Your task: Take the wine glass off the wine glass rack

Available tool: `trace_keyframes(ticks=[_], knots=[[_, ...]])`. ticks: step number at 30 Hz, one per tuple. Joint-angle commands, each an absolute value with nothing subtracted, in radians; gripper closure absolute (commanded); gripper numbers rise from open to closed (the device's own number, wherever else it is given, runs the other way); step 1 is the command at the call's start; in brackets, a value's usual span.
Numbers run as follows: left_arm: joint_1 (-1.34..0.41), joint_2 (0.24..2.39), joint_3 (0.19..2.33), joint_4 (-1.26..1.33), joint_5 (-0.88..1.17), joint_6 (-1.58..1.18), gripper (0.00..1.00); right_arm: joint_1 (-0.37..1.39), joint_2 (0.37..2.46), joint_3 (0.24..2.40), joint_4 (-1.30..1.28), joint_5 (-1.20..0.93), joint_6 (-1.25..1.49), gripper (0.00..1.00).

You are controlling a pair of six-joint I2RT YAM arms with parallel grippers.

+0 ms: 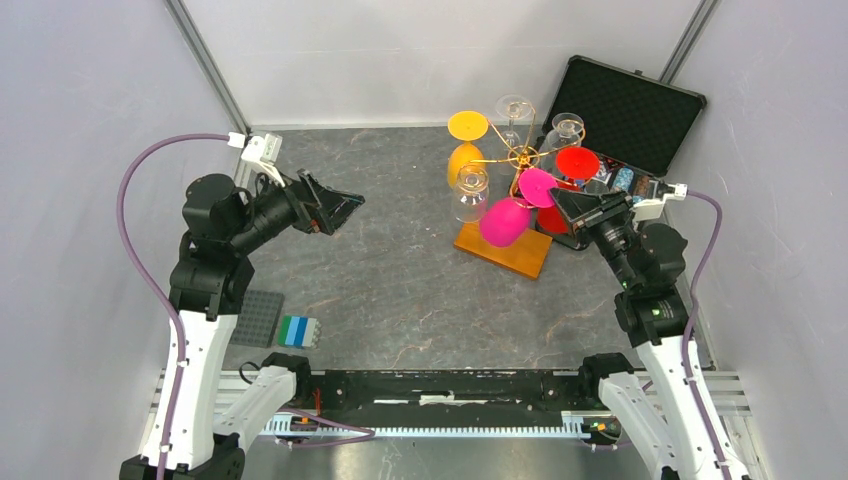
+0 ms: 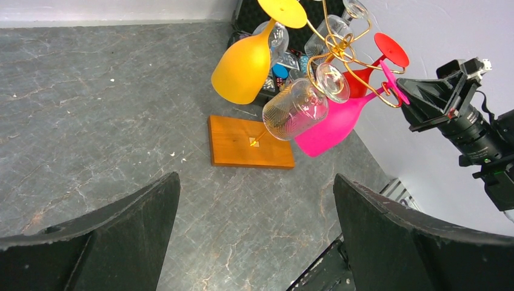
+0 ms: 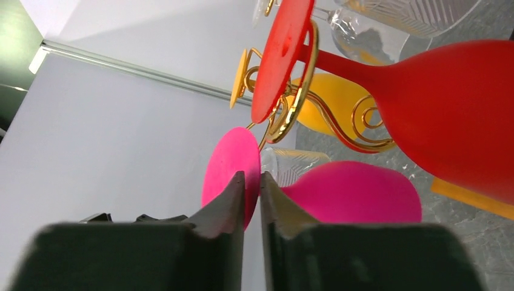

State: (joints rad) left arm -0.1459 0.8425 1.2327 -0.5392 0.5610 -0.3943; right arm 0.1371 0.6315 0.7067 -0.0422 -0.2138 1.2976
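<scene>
- Top camera: above and behind my bases, looking down on the whole table (image 1: 400, 290).
- Left wrist camera: faces the wine glass rack (image 2: 242, 142) from well apart.
- Right wrist camera: close beside the pink wine glass (image 3: 357, 194); all three share the rack.

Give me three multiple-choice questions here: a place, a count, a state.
1. Where is the black case?
A) behind the wine glass rack, far right
B) beside the left arm
C) at the table's near edge
2. How many coloured glasses hang on the rack?
A) one
B) three
C) five
3. The left tool is:
A) wide open
B) shut on a glass
C) shut, empty
Answers: 1A, it lies open past the rack; 2B, yellow glass, pink glass, red glass; 3A, its fingers stand far apart, holding nothing.
</scene>
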Motion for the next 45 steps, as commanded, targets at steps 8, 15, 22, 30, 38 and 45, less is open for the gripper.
trace_keyframes(ticks=[8,15,22,30,38,45], knots=[[-0.144,0.842,1.241,-0.515,0.588,-0.417,0.0,0.139,0.634,0.837,-0.058,-0.211,1.311,1.0],[-0.144,0.849,1.248,-0.515,0.581,-0.422,0.0,0.138,0.64,0.887,-0.127,-0.246,1.32,1.0],[-0.144,0.853,1.247,-0.516,0.578,-0.426,0.0,0.138,0.653,0.906,-0.164,-0.318,1.309,1.0],[-0.144,0.854,1.24,-0.515,0.574,-0.426,0.0,0.14,0.663,0.88,-0.122,-0.379,1.312,1.0],[-0.144,0.851,1.235,-0.517,0.571,-0.423,0.0,0.141,0.702,0.873,-0.066,-0.385,1.315,1.0],[-0.144,0.853,1.232,-0.517,0.568,-0.423,0.0,0.148,0.744,0.879,-0.043,-0.347,1.304,1.0]])
